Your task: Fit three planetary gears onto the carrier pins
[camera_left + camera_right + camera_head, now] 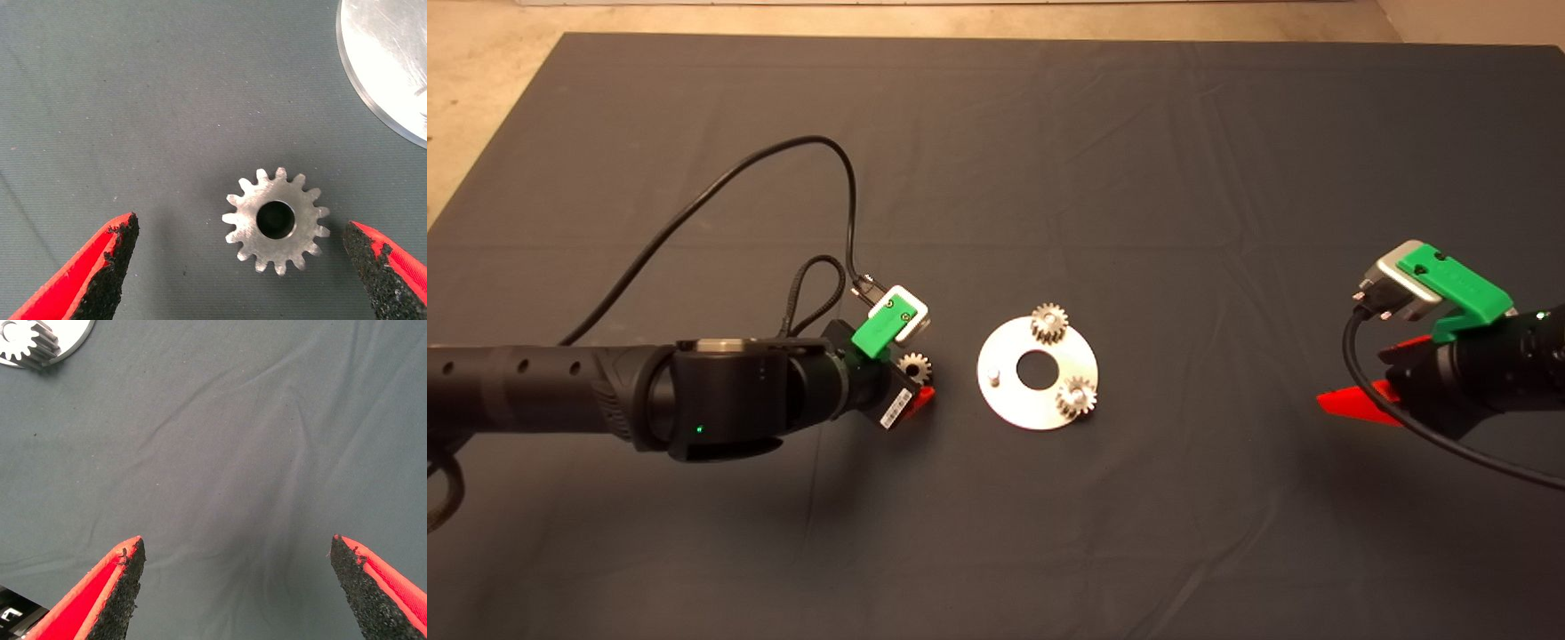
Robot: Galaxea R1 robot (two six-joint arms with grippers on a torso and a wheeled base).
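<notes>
Dark surface point(1049, 551): third gear point(275, 221) lies flat between parted fingers of left claw point(243, 267), nearer one; bare pin point(993, 377) beside. Right claw point(237, 587) held released, well apart.

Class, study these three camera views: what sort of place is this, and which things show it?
Probably a robot assembly test bench: a dark grey cloth mat over a table, a flat silver disc carrying small toothed metal gears, and a loose gear between the left gripper's open fingers.

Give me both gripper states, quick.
Left gripper: open, straddling the loose planetary gear on the mat, not gripping.
Right gripper: open, empty.
</notes>
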